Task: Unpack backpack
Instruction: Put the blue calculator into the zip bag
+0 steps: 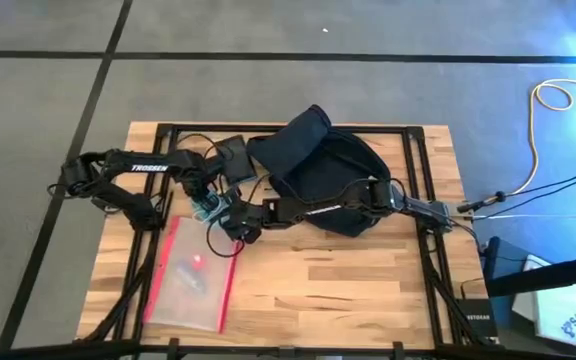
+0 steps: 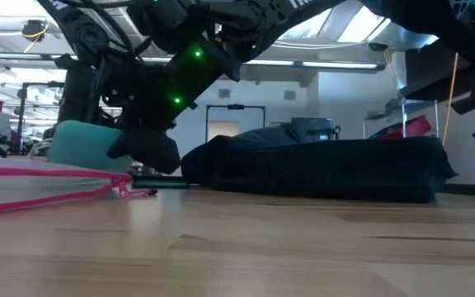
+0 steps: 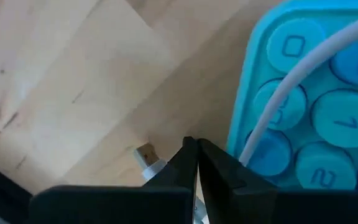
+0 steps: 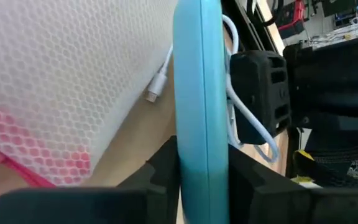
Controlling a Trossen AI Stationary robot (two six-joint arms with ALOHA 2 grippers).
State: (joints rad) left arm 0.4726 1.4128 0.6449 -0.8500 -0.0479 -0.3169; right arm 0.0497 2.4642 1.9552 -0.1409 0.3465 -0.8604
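Note:
The dark navy backpack [image 1: 318, 165] lies flat on the table's far middle, also seen in the low view [image 2: 320, 165]. Left of it, both grippers meet over a teal keypad [image 3: 316, 112] with round keys and a white cable [image 3: 291, 87]. My right gripper [image 4: 201, 168] is shut on the keypad [image 4: 197, 74]. My left gripper [image 3: 196, 163] is shut on nothing, in front of the cable, whose plug [image 3: 146, 155] hangs free. In the high view the left gripper [image 1: 206, 200] and right gripper [image 1: 226, 215] stand close together. My left gripper has nothing between its two shut fingers; the white cable and its plug end are behind them. The cable runs on across the keypad's key face. My right gripper pinches the teal keypad between its two fingers, one on each broad face, near one end [image 4: 201, 143]. The keypad shows edge-on in the hold; whether it touches the table I cannot tell.
A clear pouch with red edges [image 1: 193, 270] lies on the table near the grippers, toward the near left. A small dark flat item [image 1: 236, 160] lies beside the backpack's left side. Bare wood [image 1: 348, 290] stretches toward the near right.

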